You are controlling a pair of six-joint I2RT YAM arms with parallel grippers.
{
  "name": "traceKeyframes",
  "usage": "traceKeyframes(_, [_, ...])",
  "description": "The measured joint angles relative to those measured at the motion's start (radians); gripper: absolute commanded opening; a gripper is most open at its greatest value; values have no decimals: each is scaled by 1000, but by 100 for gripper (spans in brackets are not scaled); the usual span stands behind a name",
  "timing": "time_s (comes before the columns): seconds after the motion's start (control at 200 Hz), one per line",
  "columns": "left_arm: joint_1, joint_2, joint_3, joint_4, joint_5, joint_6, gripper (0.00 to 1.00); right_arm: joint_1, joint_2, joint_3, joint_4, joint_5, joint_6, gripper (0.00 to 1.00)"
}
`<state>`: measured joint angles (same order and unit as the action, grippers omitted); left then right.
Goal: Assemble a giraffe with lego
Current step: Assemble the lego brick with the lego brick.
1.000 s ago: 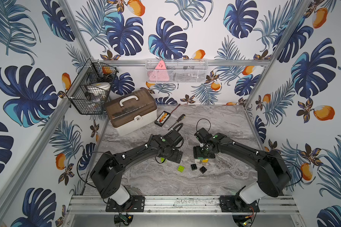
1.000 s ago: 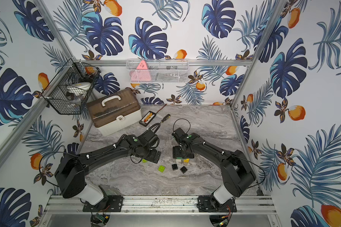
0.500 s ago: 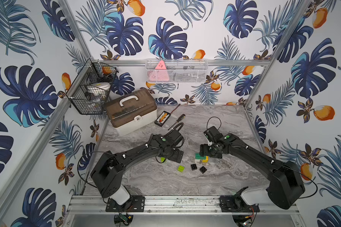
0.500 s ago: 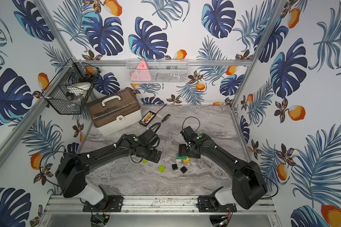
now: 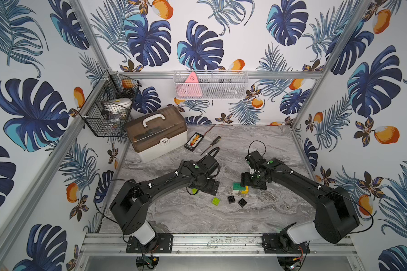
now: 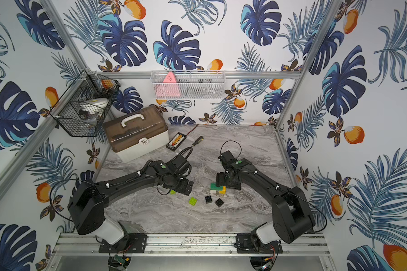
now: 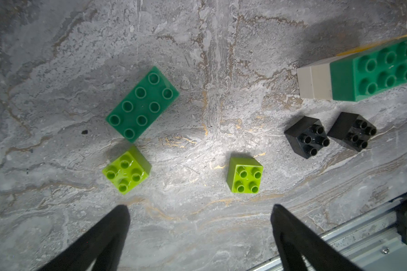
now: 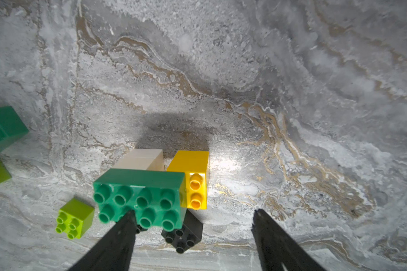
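The part-built giraffe [image 5: 240, 188] [image 6: 217, 188] stands mid-table: a dark-green brick [image 8: 140, 199] sits on a white one [image 8: 141, 159] and a yellow one [image 8: 195, 178]. My right gripper [image 8: 194, 213] [image 5: 252, 185] hovers open just right of it, holding nothing. Loose lego lies around: a dark-green brick [image 7: 142, 104], two lime bricks [image 7: 126, 169] [image 7: 244, 174] and two black ones [image 7: 307, 136] [image 7: 351, 131]. My left gripper [image 7: 199, 208] [image 5: 205, 186] hangs wide open above the lime bricks. In both top views it hides the loose dark-green brick.
A brown-lidded toolbox [image 5: 156, 132] stands at the back left, with a small black tray [image 5: 193, 142] and a screwdriver [image 5: 212, 144] beside it. A wire basket [image 5: 108, 110] hangs on the left wall. The aluminium rail [image 5: 209, 241] runs along the front edge.
My right gripper has drawn away to the right, uncovering the green, white and yellow stack on the table. The left arm has not moved.
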<state>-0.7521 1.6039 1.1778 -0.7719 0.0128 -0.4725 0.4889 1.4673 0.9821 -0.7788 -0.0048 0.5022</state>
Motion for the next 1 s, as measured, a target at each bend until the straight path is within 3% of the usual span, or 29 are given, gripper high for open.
traceKeyframes(0.575, [0,13,6,1,3,-3,99,-14,7,-56,87,-42,-18,80])
traceKeyframes(1.001, [33,18,31,-37,-24,4,99,-14,-11,3,43,-22,-17,82])
